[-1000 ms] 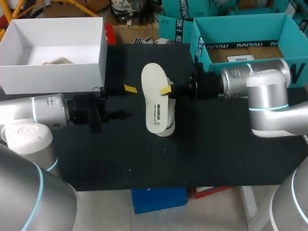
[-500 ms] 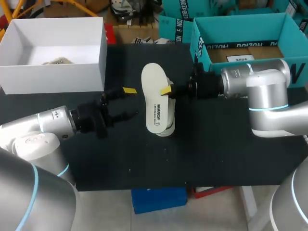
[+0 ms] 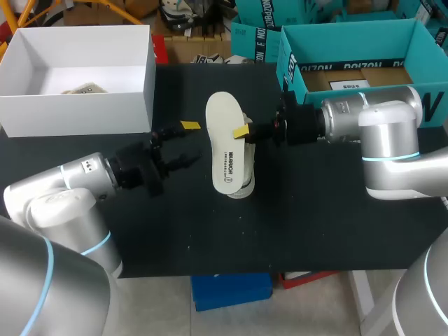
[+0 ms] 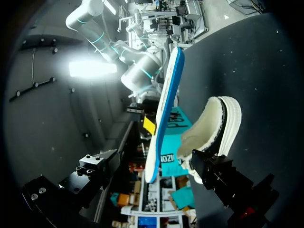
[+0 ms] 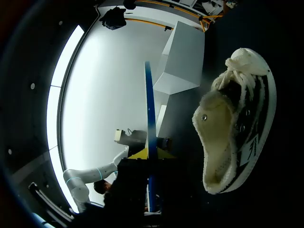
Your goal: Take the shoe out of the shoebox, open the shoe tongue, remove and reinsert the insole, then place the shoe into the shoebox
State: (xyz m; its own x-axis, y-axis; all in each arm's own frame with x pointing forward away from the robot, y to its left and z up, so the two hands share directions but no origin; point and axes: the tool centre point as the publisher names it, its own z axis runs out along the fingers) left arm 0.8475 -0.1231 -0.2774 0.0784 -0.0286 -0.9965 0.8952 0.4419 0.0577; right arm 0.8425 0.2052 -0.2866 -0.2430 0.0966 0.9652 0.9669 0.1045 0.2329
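The right pincer (image 3: 243,133) is clamped on one edge of the white insole (image 3: 226,140) and holds it flat above the table (image 3: 315,224), blue underside down. The shoe (image 3: 243,187) sits on the table under the insole's front end, out of the boxes, fleecy lining showing. The left pincer (image 3: 192,142) is spread wide with nothing in it, just beside the insole's other edge. A white box (image 3: 147,84) stands back left, a teal box (image 3: 290,66) back right.

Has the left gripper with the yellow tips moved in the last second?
Yes. The left gripper has edged slightly toward the white insole, its arm swinging away from the white box.
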